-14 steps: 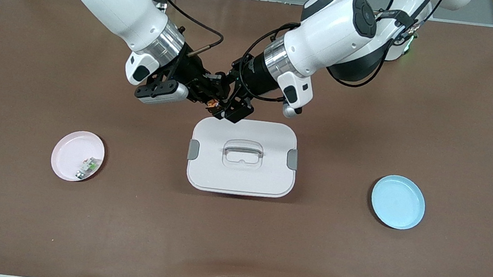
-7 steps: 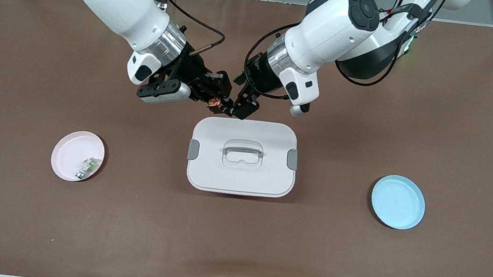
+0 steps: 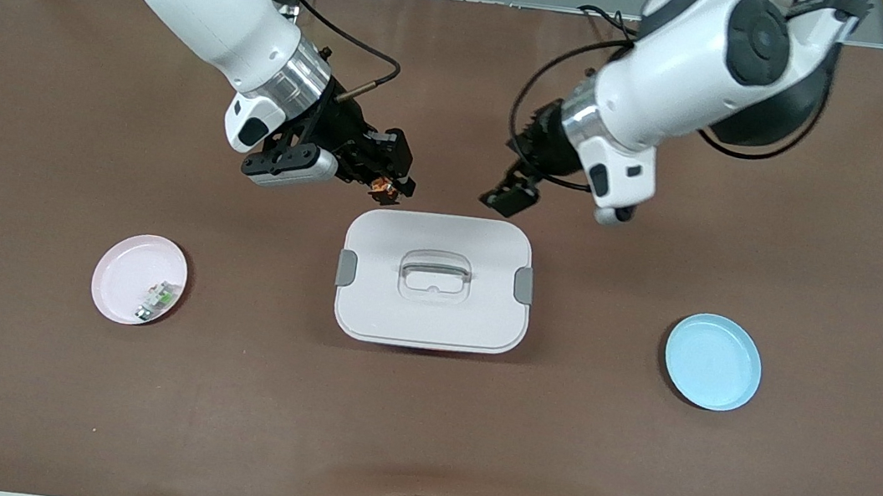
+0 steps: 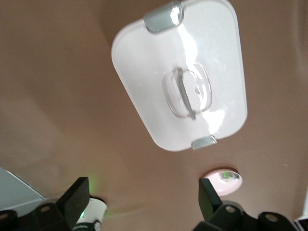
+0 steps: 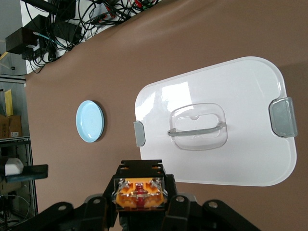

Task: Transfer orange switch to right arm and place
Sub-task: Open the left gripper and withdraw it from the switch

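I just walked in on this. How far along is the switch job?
The handover looks done: the right end effector is shut on the orange switch, up beside the white box. The left end effector is open and empty, apart from it. Left: placing the switch; neither the pink plate nor the blue plate holds it.

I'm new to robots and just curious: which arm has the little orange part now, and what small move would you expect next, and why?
The right gripper is shut on the orange switch, up above the table by the white box. The left gripper is open and empty. The handover looks done, so probably the right arm next carries the switch toward the pink plate at its end of the table, though which plate is a guess.
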Available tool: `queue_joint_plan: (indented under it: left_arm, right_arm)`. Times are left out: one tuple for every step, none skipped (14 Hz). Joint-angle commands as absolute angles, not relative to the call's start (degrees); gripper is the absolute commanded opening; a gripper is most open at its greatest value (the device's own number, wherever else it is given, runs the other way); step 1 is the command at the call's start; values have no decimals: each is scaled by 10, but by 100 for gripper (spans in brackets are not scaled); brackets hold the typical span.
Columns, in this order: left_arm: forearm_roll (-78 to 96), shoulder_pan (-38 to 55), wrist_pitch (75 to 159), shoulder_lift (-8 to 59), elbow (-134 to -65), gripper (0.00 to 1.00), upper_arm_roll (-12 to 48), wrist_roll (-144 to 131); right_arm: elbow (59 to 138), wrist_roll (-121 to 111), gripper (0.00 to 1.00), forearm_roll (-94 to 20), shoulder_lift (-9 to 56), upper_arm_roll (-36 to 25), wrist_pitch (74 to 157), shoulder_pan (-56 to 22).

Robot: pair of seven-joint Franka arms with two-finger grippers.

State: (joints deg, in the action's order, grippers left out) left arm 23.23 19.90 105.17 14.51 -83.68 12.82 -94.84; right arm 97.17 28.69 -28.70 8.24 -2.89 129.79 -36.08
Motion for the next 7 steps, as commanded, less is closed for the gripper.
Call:
queue_joint_plan:
  left_arm:
    - [176, 188, 1023, 145, -842, 100, 129, -879]
    - [164, 185, 1001, 145, -845, 100, 128, -845]
    - [144, 172, 963, 145, -846, 100, 128, -802]
    - [119, 153, 926, 142, -846, 100, 129, -766]
    - [105, 136, 903, 140, -846, 100, 128, -748]
    - [84, 118, 890, 137, -856, 100, 128, -737]
    - [53, 103, 889, 127, -876, 100, 130, -720]
  right_arm:
    - [964, 295, 0, -289, 84, -32, 1296, -363]
    - [964, 295, 0, -289, 84, -32, 1297, -362]
    - [964, 295, 0, -289, 84, -32, 1296, -361]
    - [963, 295, 0, -289, 84, -32, 1286, -359]
    - [962, 294, 0, -289, 84, -32, 1275, -359]
    - [962, 294, 0, -289, 84, -32, 1274, -358]
    - [962, 294, 0, -289, 84, -32, 1274, -357]
